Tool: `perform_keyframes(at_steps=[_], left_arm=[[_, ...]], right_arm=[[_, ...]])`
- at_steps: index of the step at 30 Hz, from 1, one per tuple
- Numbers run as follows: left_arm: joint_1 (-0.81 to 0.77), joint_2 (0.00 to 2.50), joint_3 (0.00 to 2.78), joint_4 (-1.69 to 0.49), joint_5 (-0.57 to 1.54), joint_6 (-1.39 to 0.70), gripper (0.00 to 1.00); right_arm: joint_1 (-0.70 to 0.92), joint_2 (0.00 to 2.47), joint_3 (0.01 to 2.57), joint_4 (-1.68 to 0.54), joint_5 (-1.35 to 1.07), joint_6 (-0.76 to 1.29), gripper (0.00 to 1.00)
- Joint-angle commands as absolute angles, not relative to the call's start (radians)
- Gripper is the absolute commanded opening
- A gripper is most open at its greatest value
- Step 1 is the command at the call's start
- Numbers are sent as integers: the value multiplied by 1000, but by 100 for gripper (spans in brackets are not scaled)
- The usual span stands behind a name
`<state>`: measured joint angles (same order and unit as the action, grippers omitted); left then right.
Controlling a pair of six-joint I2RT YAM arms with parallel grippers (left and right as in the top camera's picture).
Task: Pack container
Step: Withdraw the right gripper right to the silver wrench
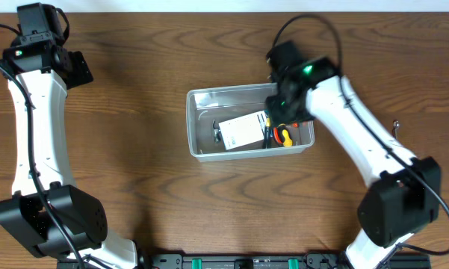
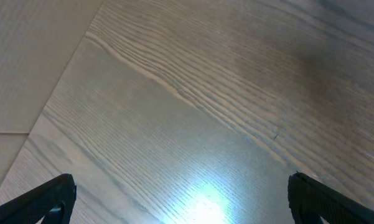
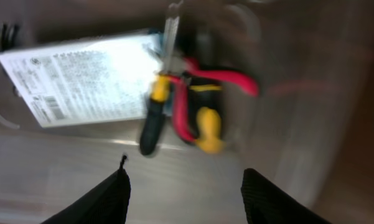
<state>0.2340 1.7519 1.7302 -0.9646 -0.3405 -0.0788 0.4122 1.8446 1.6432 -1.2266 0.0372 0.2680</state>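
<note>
The container, a grey opaque bin, sits at the table's middle. In it lie a white labelled pack, a screwdriver with a yellow and black handle, and red-handled pliers. My right gripper hovers over the bin's right end, open, with nothing between its fingers; the tools lie just beyond its tips. Far off at the back left, my left gripper stands wide open above bare wood.
A small metal item lies on the table to the right of the right arm. The table's back edge runs along the top of the overhead view, and a black rail lines the front edge.
</note>
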Motion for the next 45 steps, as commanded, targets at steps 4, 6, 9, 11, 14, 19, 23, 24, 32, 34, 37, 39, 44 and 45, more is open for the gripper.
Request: perform_keyframes(at_steps=[4, 6, 9, 11, 14, 19, 23, 24, 32, 34, 37, 39, 44, 45], left_arm=[[236, 1732, 1754, -967, -345, -91, 98], [236, 1732, 1754, -967, -345, -92, 98], [236, 1732, 1754, -967, -345, -91, 98], [236, 1732, 1754, -967, -345, -92, 98], [236, 1732, 1754, -967, -345, -91, 98], [236, 1732, 1754, -967, -345, -91, 98], [236, 1732, 1754, -967, -345, -91, 98], [236, 1732, 1754, -967, -345, -92, 98], [236, 1732, 1754, -967, -345, -91, 98], [236, 1732, 1754, -967, -345, -91, 98], [236, 1732, 1754, -967, -345, -91, 98], [236, 1732, 1754, -967, -345, -91, 98], [236, 1732, 1754, -967, -345, -92, 98], [236, 1732, 1754, -967, -345, -91, 98]], right_arm=[[228, 1807, 1767, -1393, 154, 284, 58], [162, 1806, 1766, -1418, 154, 283, 58], [62, 1806, 1748, -1422, 154, 236, 58], [12, 1806, 1723, -1404, 155, 184, 59], [-50, 1806, 1661, -1377, 177, 135, 61], [-126, 1806, 1503, -1294, 225, 108, 63], [-182, 1806, 1388, -1210, 225, 68, 66], [-198, 1806, 1369, -1196, 224, 56, 66], [-321, 1806, 1325, -1130, 176, -63, 62], [-344, 1806, 1325, -1107, 160, -81, 64], [-368, 1807, 1325, -1066, 123, -128, 70], [-372, 1807, 1325, -1034, 123, -155, 72], [-373, 1812, 1325, -962, 123, -220, 76], [-373, 1814, 1325, -949, 123, -223, 76]])
